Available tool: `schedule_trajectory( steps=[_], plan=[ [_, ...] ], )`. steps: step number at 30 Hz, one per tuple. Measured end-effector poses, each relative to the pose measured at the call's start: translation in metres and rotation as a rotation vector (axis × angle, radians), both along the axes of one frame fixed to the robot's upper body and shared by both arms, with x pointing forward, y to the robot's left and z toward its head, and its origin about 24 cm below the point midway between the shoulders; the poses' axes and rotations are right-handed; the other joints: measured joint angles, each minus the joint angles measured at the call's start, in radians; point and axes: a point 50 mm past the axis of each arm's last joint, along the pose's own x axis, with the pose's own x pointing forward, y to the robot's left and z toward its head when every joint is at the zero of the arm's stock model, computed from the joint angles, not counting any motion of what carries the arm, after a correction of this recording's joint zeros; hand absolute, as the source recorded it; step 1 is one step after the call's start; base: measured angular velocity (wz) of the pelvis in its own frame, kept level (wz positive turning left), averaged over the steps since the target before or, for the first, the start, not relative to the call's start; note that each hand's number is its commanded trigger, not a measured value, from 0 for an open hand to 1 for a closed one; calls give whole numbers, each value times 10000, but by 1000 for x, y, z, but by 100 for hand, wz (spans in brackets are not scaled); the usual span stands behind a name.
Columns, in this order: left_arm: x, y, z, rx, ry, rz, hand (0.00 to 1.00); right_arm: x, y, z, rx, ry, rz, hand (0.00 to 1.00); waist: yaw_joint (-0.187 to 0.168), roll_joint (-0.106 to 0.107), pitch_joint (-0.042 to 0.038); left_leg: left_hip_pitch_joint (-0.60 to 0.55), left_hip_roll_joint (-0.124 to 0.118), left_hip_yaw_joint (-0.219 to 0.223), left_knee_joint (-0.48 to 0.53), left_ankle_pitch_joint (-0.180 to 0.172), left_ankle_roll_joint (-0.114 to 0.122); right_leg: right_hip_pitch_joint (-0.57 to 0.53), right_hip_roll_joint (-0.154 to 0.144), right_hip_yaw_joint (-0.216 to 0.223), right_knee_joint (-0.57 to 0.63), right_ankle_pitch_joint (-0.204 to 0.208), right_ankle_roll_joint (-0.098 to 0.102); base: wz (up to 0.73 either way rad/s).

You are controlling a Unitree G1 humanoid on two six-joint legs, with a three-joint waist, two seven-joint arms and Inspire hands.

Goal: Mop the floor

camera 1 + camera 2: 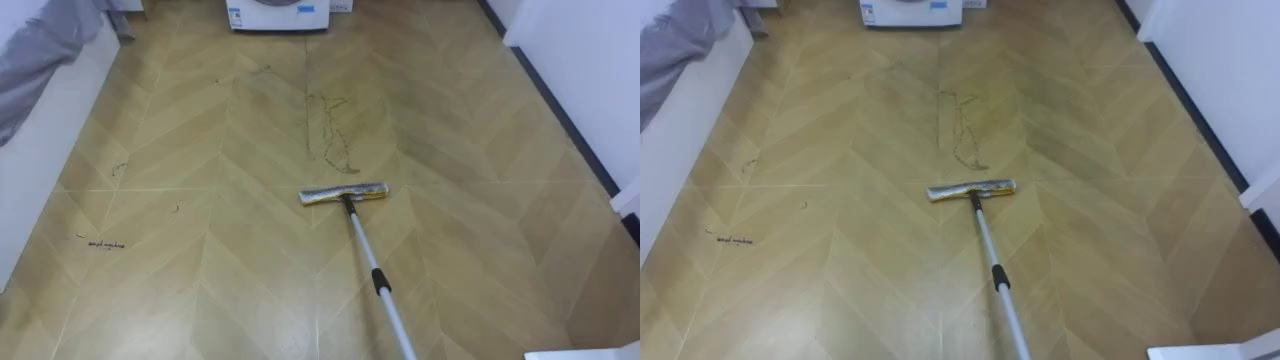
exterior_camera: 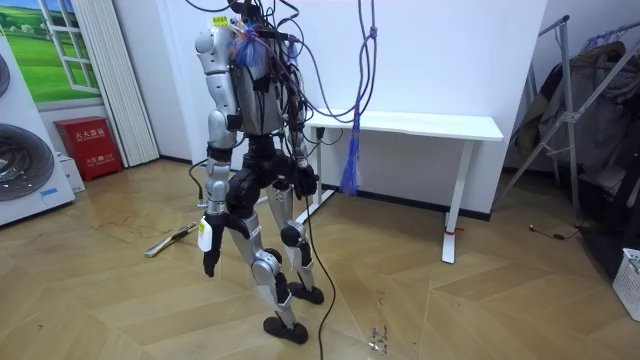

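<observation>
Room view, closest to the body: left hand (image 2: 208,260) hanging beside the thigh, fingers straight and loose, carrying nothing; right hand (image 2: 302,180) low at the hip on the far side, in line with the pole's upper end; cannot tell whether clamped on it. Standing on the tan herringbone wooden floor (image 1: 200,290), white table (image 2: 420,126) behind. Left eye view, bottom edge: long mop with a silver metal pole, black collar and flat grey-yellow head (image 1: 371,262) running in from lower right, slanting up and left. Further out, head lying flat on the boards, crosswise, near the middle. Just beyond the head, thin dark scribbled dirt marks (image 1: 330,135), close to but not touching it; fainter small dark smudges (image 1: 105,243) off to the left. Farthest, white washing machine (image 1: 278,12) at the top edge, grey cloth (image 1: 40,60) at far left, white wall with dark skirting (image 1: 590,70) along the right. Judging handling: probably light, stiff along the pole, slightly slippery on bare metal, head likely pivoting at the joint. Best taken high on the pole for reach, with a second hold near the black collar for push and steering. Keep the head flat to the boards while pushing toward the marks.
</observation>
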Motion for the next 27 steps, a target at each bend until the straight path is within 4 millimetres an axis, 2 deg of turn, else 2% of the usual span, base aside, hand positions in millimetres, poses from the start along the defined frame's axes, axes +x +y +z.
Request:
schedule_trajectory(
  steps=[17, 21, 23, 27],
  plan=[
    [1, -1, 0, -57, 90, -78, 0, 0, 1, 0, 76, 62, -146, 100, 7, -4, -1, -190, -5, -33, -17, 0, 0, -128, -9, -77, 14, -10, -6, 0],
    [15, -1, 0, -53, -229, -170, 0, 12, 0, 0, 35, -199, -120, 100, -3, -45, -43, -865, -8, -65, 305, 3, 1, -759, -60, -145, 222, -7, -8, 3],
    [22, 0, 1, -45, -412, -219, 0, 15, 0, 0, -13, -258, -102, 100, -4, -58, 13, -1062, -12, -103, 418, 3, 1, -846, -79, -197, 296, -7, -8, 8],
    [35, 0, 2, 7, -798, -351, 0, 17, 0, 0, -24, -373, -241, 100, -5, -31, 25, -1481, -23, -232, 577, 3, 1, -1214, -111, -403, 367, -1, -19, 13]
  ],
)
